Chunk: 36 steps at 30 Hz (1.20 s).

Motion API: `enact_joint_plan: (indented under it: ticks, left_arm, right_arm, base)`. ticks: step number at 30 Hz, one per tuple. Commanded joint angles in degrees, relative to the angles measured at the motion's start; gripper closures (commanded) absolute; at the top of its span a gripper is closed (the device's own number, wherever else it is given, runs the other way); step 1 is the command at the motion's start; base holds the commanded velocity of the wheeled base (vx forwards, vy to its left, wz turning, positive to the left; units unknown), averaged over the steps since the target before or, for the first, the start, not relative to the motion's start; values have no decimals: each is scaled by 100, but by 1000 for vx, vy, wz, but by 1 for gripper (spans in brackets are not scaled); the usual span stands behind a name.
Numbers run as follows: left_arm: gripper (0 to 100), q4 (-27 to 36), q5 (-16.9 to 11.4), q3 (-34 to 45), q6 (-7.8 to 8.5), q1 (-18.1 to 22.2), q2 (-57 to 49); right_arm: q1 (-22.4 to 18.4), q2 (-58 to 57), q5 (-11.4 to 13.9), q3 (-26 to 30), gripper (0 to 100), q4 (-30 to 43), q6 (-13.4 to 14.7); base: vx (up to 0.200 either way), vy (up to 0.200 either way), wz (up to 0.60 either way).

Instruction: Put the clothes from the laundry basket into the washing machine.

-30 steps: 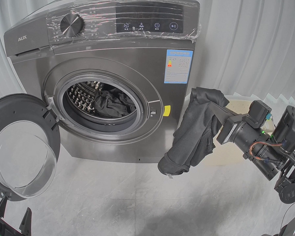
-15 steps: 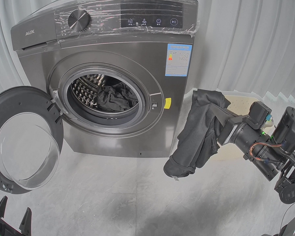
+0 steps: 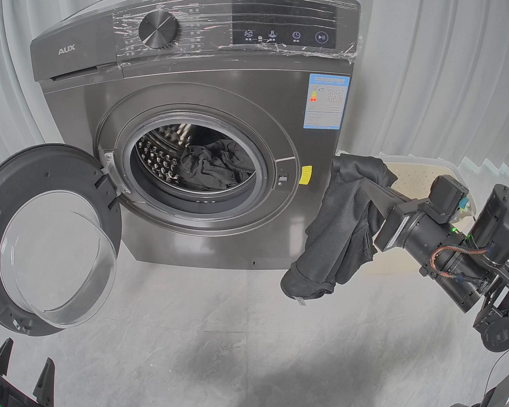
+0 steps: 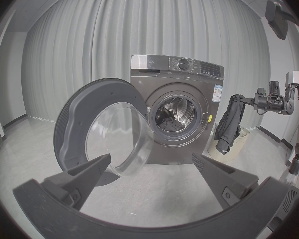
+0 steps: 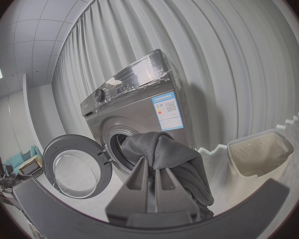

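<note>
- Right gripper (image 3: 370,186): fingers pinched tight on a dark grey garment (image 3: 336,227). The cloth is bunched over the fingers, and the rest hangs loose in the air, off the floor (image 3: 220,334).
- The garment hangs just off the front right corner of the washing machine (image 3: 209,86), between it and the laundry basket (image 3: 418,170).
- The laundry basket is cream and perforated. It stands on the floor beside the machine's right side, behind the right arm.
- The machine door (image 3: 45,238) is swung wide to the left.
- Dark clothes (image 3: 212,165) lie in a heap inside the drum.
- Left gripper (image 4: 149,158): jaws spread wide, holding nothing. It is held in the air, well above the floor, in front of the open door, well apart from the garment.
</note>
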Motion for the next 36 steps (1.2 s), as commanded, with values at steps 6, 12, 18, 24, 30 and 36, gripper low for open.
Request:
enact_joint_plan:
  ticks: [6, 12, 18, 24, 30, 36]
  left_arm:
    - [0, 0, 4, 84, 7, 0, -76]
    - [0, 0, 13, 84, 7, 0, -76]
    - [0, 0, 13, 84, 7, 0, -76]
    - [0, 0, 13, 84, -2, 0, -76]
    - [0, 0, 39, 92, 130, 18, -94]
    - [0, -9, -49, 92, 323, 18, -94]
  right_arm:
    - [0, 18, -11, 8, 100, -1, -1]
    - [0, 10, -2, 34, 100, -1, -1]
    - [0, 27, -2, 52, 100, -1, -1]
    - [9, 36, 7, 78, 100, -1, -1]
    - [158, 10, -46, 69, 100, 16, -27]
    - [396, 62, -55, 25, 100, 166, -62]
  base:
    - [0, 200, 0]
    - [0, 167, 0]
    - [0, 0, 0]
    - [0, 0, 0]
    - [0, 0, 0]
    - [0, 0, 0]
